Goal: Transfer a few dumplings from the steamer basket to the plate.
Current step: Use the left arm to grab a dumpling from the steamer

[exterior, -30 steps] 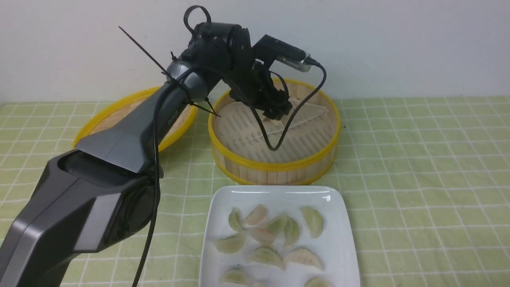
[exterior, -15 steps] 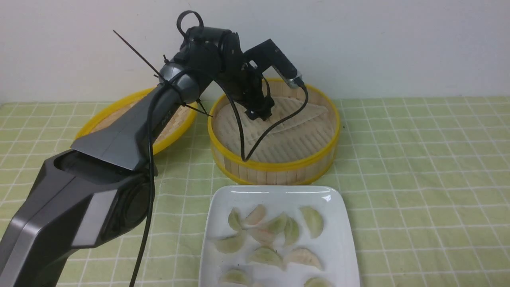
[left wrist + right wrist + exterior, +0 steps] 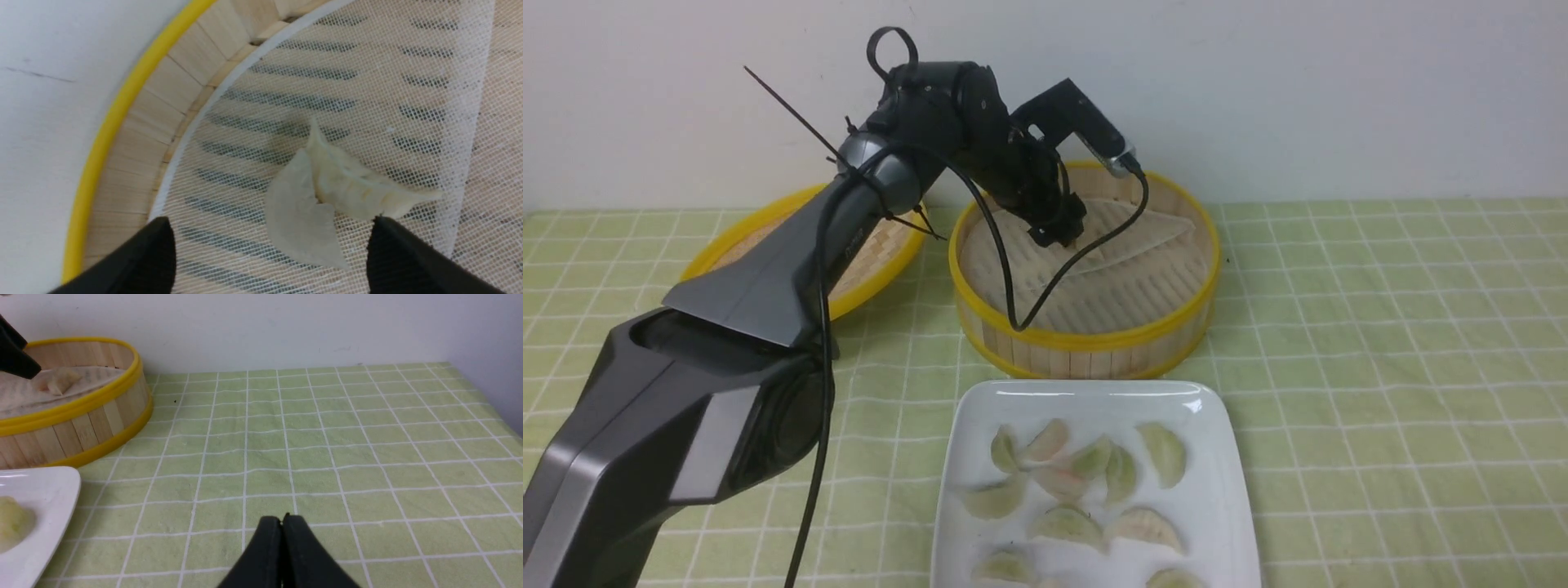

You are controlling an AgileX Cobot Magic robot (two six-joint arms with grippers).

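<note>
Inside the steamer basket (image 3: 1086, 339), toward its far wall, the left tool (image 3: 1062, 237) hung low over the pale liner sheet (image 3: 367, 81). Its two black fingers (image 3: 155, 253) were spread wide, with nothing gripped between them. From the left wrist view, a pair of dumplings (image 3: 351, 192) lay on the mesh of that sheet, just ahead of the gap between the fingertips. The two touched each other: one plump and pleated, the other flatter and paler, lapping against its side. Whether the finger nearest the plump one touched it could not be told.

On the near side of the basket, just beside its wall, the white square plate (image 3: 1217, 506) sat on the desk (image 3: 1380, 343), which was covered in a green checked cloth. A cluster of dumplings (image 3: 1086, 482) lay across the middle of the plate, some overlapping, and the lowest were cut off by the picture's edge.

The right tool (image 3: 282, 522) was pressed together and empty, above bare cloth well to the right of both basket and plate. A shallow yellow-rimmed lid (image 3: 727, 245) rested on the desk to the left of the basket, partly hidden behind the left arm.
</note>
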